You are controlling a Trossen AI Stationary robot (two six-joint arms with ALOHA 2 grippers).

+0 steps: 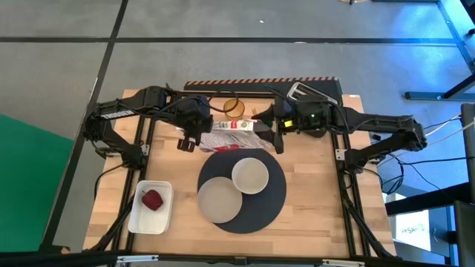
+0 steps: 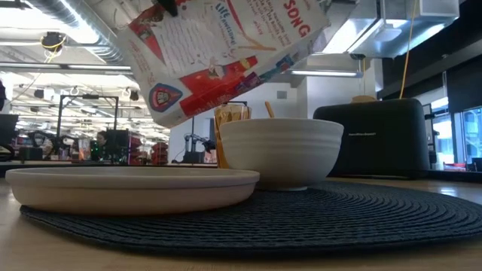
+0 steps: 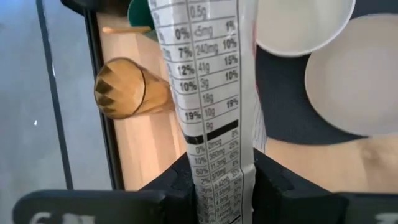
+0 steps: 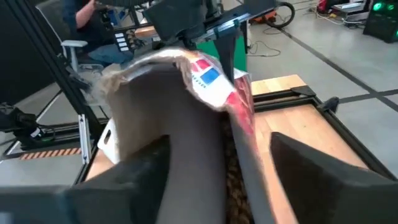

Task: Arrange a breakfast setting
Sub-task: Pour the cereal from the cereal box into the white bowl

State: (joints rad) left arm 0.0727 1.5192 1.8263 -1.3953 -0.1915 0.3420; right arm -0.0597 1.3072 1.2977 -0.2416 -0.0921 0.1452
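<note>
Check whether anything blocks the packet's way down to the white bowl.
Nothing visible does. The packet, pinched by the left gripper with the right gripper at its other end, hangs over the mat's far edge. The white bowl sits uncovered just in front; the plate lies beside it, the tumbler behind the packet.

The high view looks straight down on the whole surface (image 1: pixel 312 193). The low view sits at mat (image 2: pixel 301 218) height, close, facing the room. Each wrist view looks along its arm at the packet (image 3: pixel 214 106), which all four share.
</note>
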